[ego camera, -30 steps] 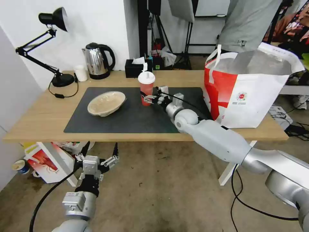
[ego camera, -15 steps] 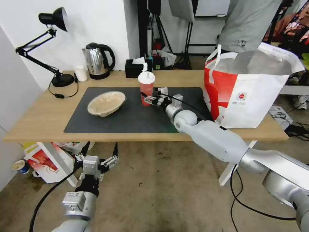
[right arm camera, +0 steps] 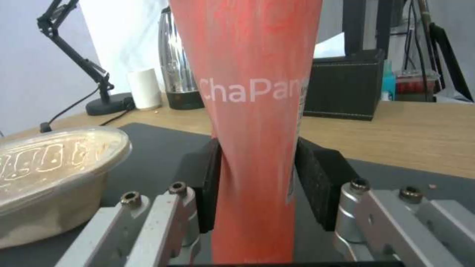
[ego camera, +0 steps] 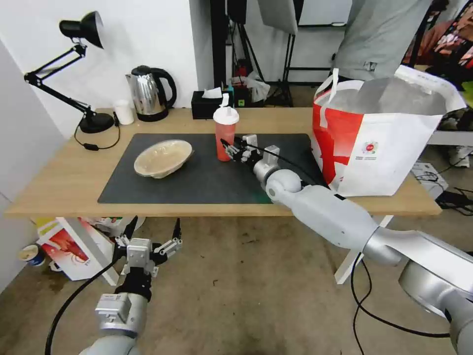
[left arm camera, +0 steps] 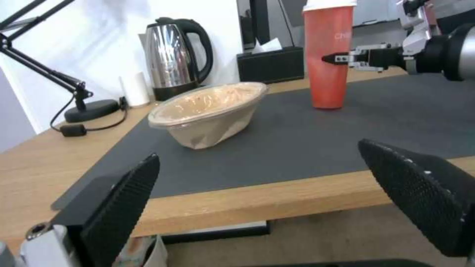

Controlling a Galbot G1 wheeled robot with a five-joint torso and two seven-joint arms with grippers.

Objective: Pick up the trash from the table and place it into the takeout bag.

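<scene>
The red translucent cup [ego camera: 225, 132] with a white lid stands upright over the dark mat [ego camera: 197, 182] at the table's [ego camera: 59, 182] middle. My right gripper [ego camera: 232, 149] is shut on its lower half, and the pads [right arm camera: 207, 185] squeeze the cup [right arm camera: 252, 111] from both sides. The beige oval bowl [ego camera: 162, 157] rests on the mat to the cup's left. At the table's right end the takeout bag [ego camera: 384, 133] stands open-topped. My left gripper [ego camera: 148, 236] hangs open below the table's front edge, nothing between its fingers [left arm camera: 124, 200].
A steel kettle [ego camera: 148, 93], a black desk lamp [ego camera: 84, 74], a small white cup [ego camera: 123, 112] and a black tissue box [ego camera: 207, 106] line the table's back edge. A red-and-white printed box [ego camera: 69, 246] sits on the floor under the table's left end.
The right gripper's fingers have closed on the red cup, and the cup has shifted slightly up and right with them. The left arm has not moved.
</scene>
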